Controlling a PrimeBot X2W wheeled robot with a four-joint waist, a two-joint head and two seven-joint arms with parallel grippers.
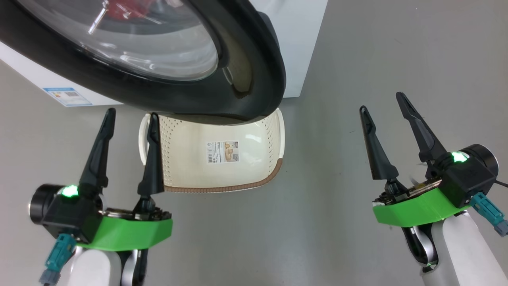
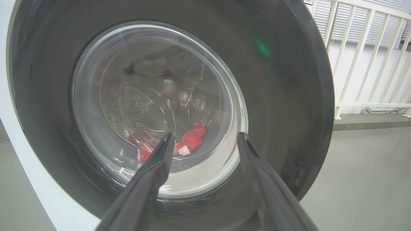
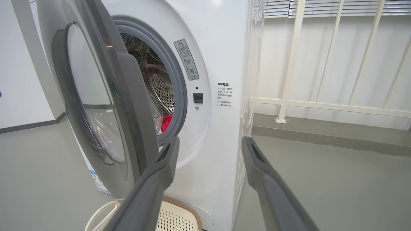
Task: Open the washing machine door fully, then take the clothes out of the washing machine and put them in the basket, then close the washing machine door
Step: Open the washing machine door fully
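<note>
End effectors [image 1: 133,112] [image 1: 380,101] spread wide, empty

Plain grey floor [image 1: 357,59], smooth and faintly glossy, beneath and ahead of the right gripper [image 3: 210,141]. Beyond that gripper and to its right, a white railing [image 3: 290,64] of upright bars on a raised grey kerb [image 3: 321,134], white wall [image 3: 337,80] behind, slatted blinds [image 3: 337,6] high up. Far off to the gripper's left, another white wall with a dark skirting strip [image 3: 29,125] along its foot. Even, soft light throughout.
</note>
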